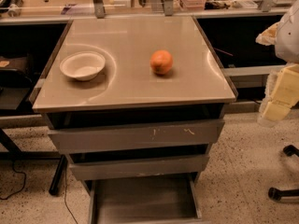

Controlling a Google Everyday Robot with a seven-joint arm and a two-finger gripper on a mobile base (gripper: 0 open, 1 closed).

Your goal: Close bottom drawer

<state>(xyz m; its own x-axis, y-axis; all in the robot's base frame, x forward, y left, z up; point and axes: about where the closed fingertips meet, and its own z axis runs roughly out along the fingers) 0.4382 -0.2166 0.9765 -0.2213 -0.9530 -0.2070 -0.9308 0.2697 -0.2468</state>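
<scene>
Clearly the bottom drawer (145, 199) stands pulled out under the bench (135, 85), its flat tray exposed, so it needs a push inward. The gripper (280, 97) hangs at the right edge, well apart from it; it is open.

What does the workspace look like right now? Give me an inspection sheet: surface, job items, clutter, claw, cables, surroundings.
Surface: grey cabinet top, flat, glossy.
Job's things: bottom drawer pulled out, its flat tray exposed; not yet closed.
Clutter: white bowl on the left and orange right of centre, both on the cabinet top, apart.
Grippers: claw at the right edge of the view, beside the cabinet, away from the bottom drawer.
Cables: thin dark cable on the floor at left.
Surroundings: speckled floor; chair castors at right; cluttered bench behind.
</scene>
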